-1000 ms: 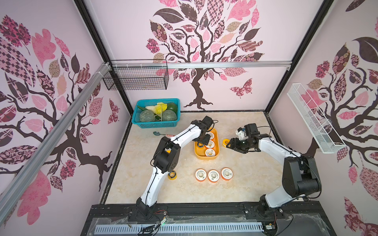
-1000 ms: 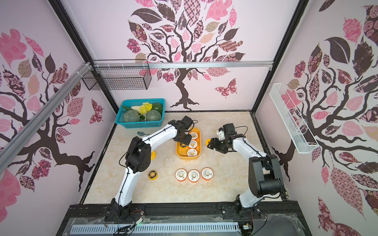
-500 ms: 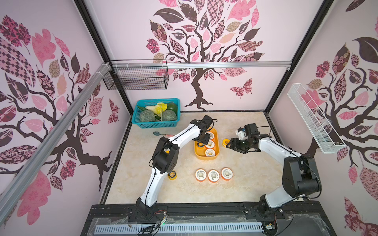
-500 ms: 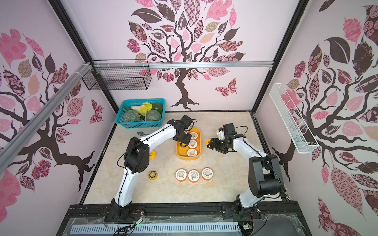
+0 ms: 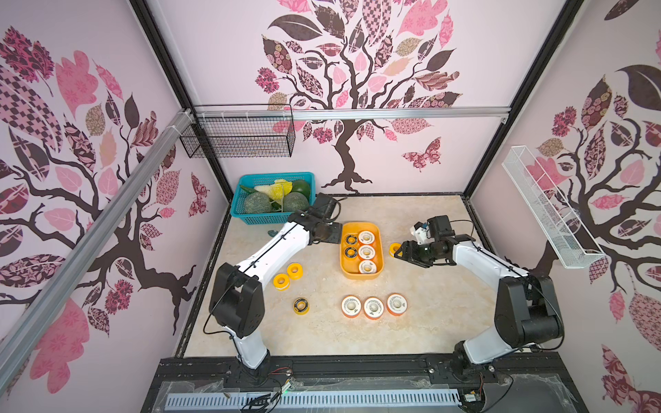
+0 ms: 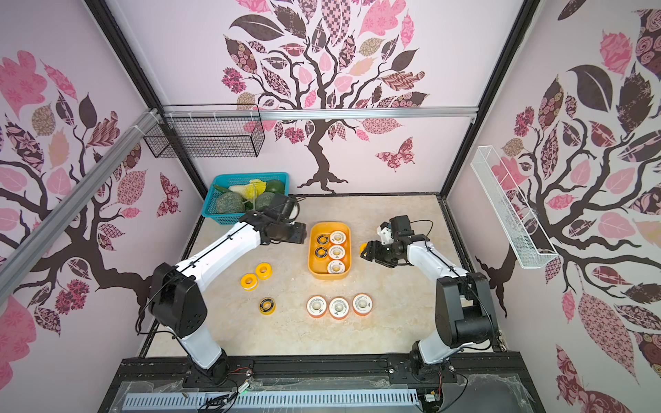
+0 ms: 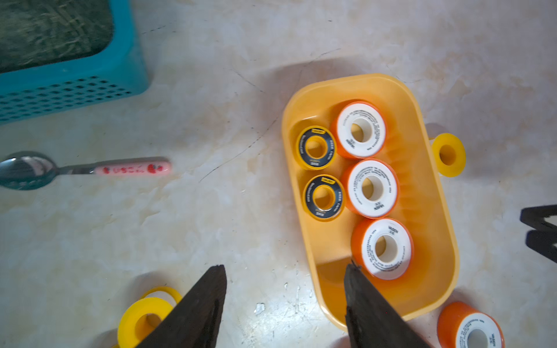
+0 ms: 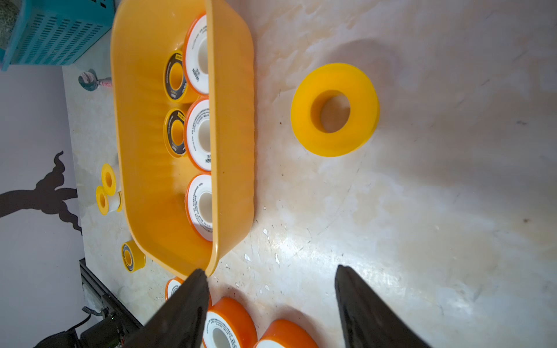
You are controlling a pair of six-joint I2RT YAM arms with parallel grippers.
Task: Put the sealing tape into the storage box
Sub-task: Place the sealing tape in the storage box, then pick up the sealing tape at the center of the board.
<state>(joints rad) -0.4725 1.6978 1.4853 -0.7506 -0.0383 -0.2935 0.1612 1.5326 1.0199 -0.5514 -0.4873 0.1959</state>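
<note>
The yellow-orange storage box holds three orange-rimmed white-faced spools of sealing tape and two black-faced yellow ones. My left gripper hovers open and empty by the box's left far corner. My right gripper is open and empty, just right of the box beside a plain yellow spool. On the table lie three orange-rimmed spools, three plain yellow ones and one black-faced spool.
A teal basket of vegetables stands at the back left, with a pink-handled spoon in front of it. A black wire basket hangs on the back wall and a white mesh basket on the right wall.
My left gripper has drawn back leftward from above the box to its left side, uncovering the spools inside. The right arm has not moved.
</note>
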